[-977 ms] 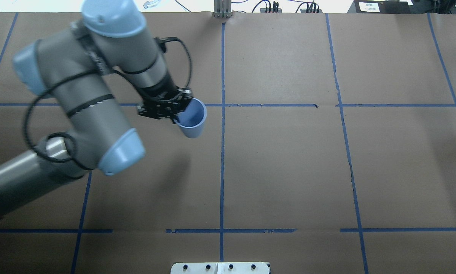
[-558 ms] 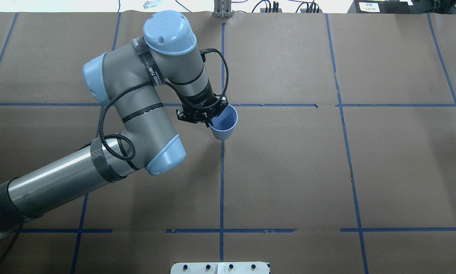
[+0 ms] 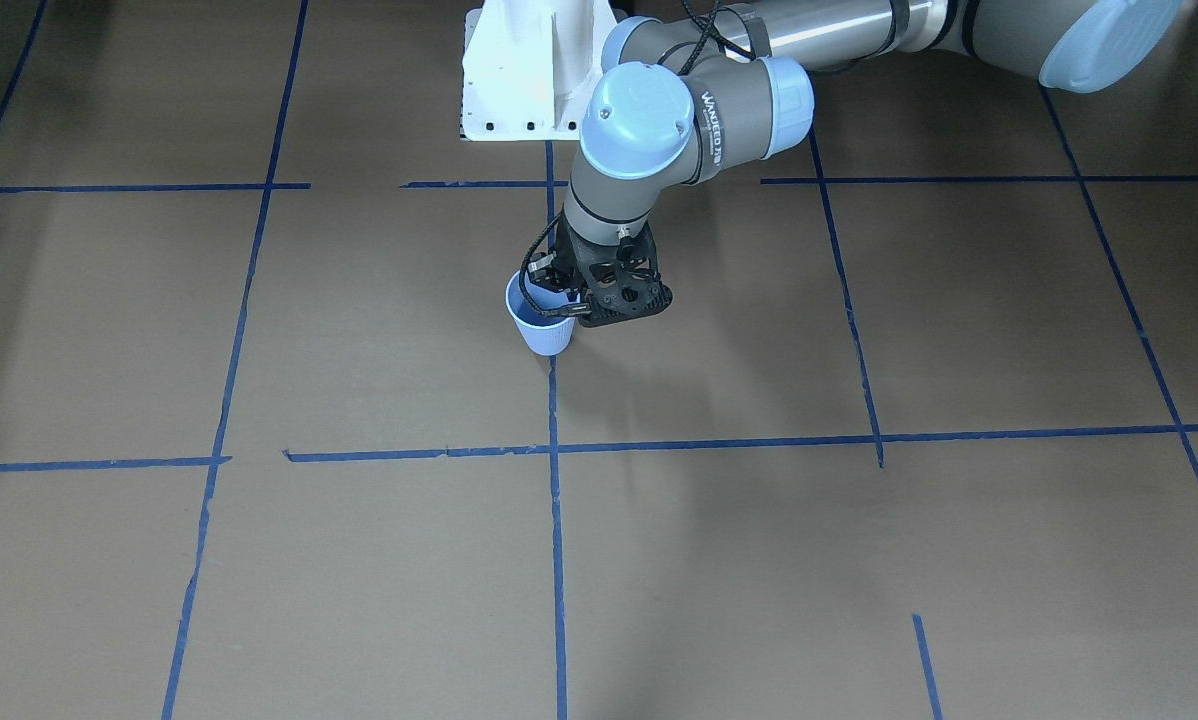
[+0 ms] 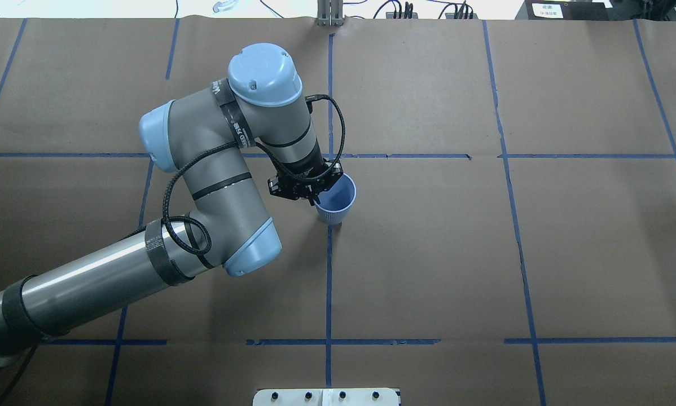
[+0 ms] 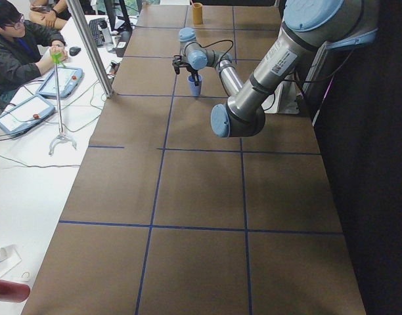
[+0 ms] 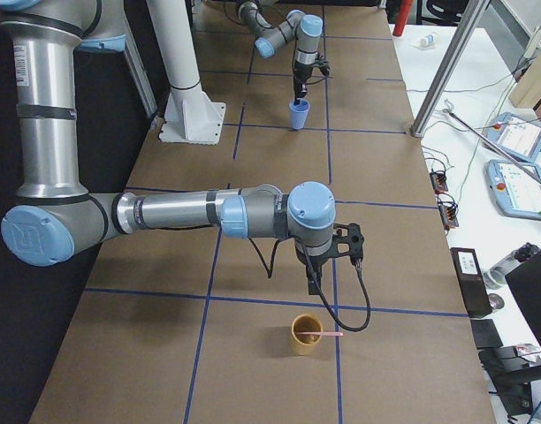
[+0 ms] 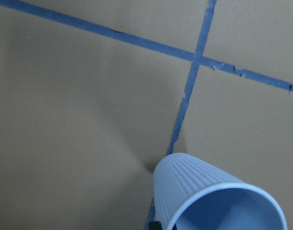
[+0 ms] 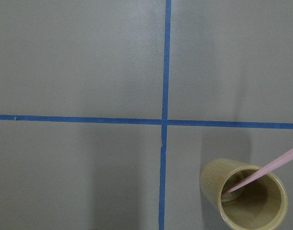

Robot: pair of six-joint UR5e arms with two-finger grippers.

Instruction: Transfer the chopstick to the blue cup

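Chopstick (image 8: 271,166) leans inside tan cup (image 8: 211,187); left tool (image 4: 316,197) grips blue cup (image 4: 332,216).

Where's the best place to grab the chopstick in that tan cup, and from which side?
Grip the free upper stretch of the chopstick, where it leans out past the rim of the tan cup. Come down from above, since its lower end sits inside the cup.

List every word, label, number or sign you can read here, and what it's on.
Nothing is clear enough to quote.
Arm band: white lettering, too blurred to read.
White label on the black box: too small to read.
Blue joint cap: a logo mark, too small to make out.
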